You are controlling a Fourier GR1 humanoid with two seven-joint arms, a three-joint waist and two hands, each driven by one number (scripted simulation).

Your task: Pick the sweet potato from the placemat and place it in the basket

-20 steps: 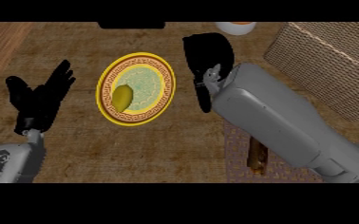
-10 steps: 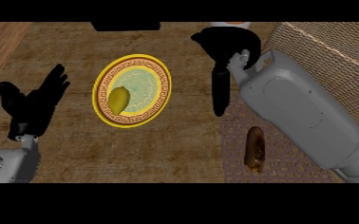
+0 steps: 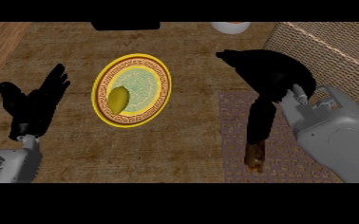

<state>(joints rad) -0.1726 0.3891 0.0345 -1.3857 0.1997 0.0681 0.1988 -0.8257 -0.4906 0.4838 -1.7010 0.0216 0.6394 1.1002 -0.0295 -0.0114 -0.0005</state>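
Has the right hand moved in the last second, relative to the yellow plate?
Yes. The right hand has shifted rightward, away from the yellow plate and toward the basket, above the sweet potato on the placemat.

Under both hands, the brown counter top [image 3: 175, 142] looks like rough, matt grained wood. Left of the matt black right hand [image 3: 270, 73], the round yellow-rimmed plate [image 3: 163, 76] has a smooth, glazed look. Right of that hand, the tan basket [image 3: 316, 47] shows coarse wicker weave; below it lies a purplish cloth-like placemat [image 3: 235, 123].
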